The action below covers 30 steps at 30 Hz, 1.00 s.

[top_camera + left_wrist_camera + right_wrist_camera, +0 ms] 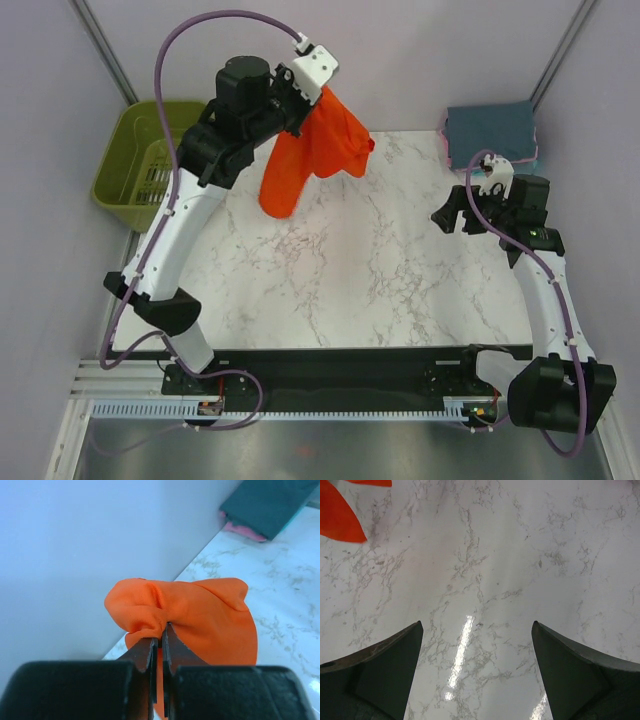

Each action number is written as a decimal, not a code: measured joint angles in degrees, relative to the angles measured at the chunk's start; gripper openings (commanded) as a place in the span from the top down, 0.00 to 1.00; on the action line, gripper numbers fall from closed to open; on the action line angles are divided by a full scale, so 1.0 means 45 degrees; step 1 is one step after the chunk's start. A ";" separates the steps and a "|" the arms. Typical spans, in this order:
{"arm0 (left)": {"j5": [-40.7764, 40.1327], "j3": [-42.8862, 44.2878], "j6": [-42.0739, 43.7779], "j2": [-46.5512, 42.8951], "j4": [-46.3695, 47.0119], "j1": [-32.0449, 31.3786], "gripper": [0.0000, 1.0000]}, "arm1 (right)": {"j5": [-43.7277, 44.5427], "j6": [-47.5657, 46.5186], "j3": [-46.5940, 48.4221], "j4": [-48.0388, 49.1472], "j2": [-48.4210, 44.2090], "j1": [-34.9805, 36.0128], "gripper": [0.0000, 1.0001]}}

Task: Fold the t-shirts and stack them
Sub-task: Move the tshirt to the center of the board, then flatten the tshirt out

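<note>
Okay, L end effector [161, 629] clamped on soft bunched orange-red t-shirt [205, 612]; R end effector [477, 630] apart over glossy marble tabletop [490, 555]. Only my L wrist cam shows pinch.

— What sort of place was it?
— A robot lab, a closed test cell. Two arms, left [180, 235] and right [548, 290], were bolted to a black rail [330, 368] at the near edge of a marble-patterned table [380, 280].
— Not a home, despite the t-shirts [490, 125] and basket [135, 150]?
— No. Plain pale walls [420, 60] boxed the table in, with metal posts [105, 48] at the back corners. Purple cables [164, 70] ran along the arms, and a white slotted cable duct [330, 409] lay in front of their bases.
</note>
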 measured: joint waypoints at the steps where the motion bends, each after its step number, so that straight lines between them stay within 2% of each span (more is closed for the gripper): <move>1: -0.0010 0.0117 0.0068 0.0024 0.0102 -0.0325 0.98 | 0.0000 0.0034 0.0000 0.0019 0.0000 -0.0010 0.02; 2: -0.0029 0.0165 0.0141 0.0063 0.0214 -0.0622 0.98 | 0.0000 0.0058 0.0000 0.0039 0.0000 -0.0010 0.02; 3: -0.0102 0.0180 0.0243 0.0112 0.0325 -0.0899 0.85 | -0.0010 0.0087 0.0000 0.0053 0.0000 -0.0015 0.02; 4: -0.0209 0.0175 0.0321 0.0170 0.0369 -0.1107 0.27 | -0.0029 0.0107 0.0000 0.0058 0.0000 -0.0019 0.02; 5: -0.0369 0.0131 0.0384 0.0262 0.0432 -0.1292 0.11 | -0.0039 0.0126 0.0000 0.0063 0.0000 -0.0019 0.02; 6: -0.0515 -0.0015 0.0384 0.0330 0.0573 -0.1452 0.05 | -0.0058 0.0146 0.0000 0.0073 0.0000 -0.0044 0.02; 11: -0.1127 -0.2633 -0.0340 0.0112 0.0928 -0.1243 0.01 | -0.0131 0.0223 -0.0044 0.0160 -0.0044 -0.0243 0.02; 14: -0.1020 -0.5518 -0.1389 -0.0160 0.0719 -0.0748 0.01 | -0.0369 0.0238 -0.0112 0.0141 -0.0165 -0.0296 0.02; 21: -0.0447 -0.9471 -0.3021 -0.0899 -0.0321 0.0155 0.05 | -0.1122 0.0243 -0.0364 -0.0078 0.0316 0.0160 0.02; 22: -0.0345 -0.9704 -0.3104 -0.1064 -0.0423 0.0170 0.08 | -0.1103 0.0024 -0.0311 -0.0233 0.0539 0.0335 0.02; 26: -0.0277 -0.9612 -0.3079 -0.1739 -0.0563 0.0228 0.07 | -0.1219 -0.0767 0.0491 -0.0845 0.1195 0.0777 0.02; 30: -0.0185 -0.7839 -0.3031 -0.1860 -0.0500 0.0617 0.02 | -0.1151 -0.1311 0.1632 -0.0457 0.1447 0.1739 0.02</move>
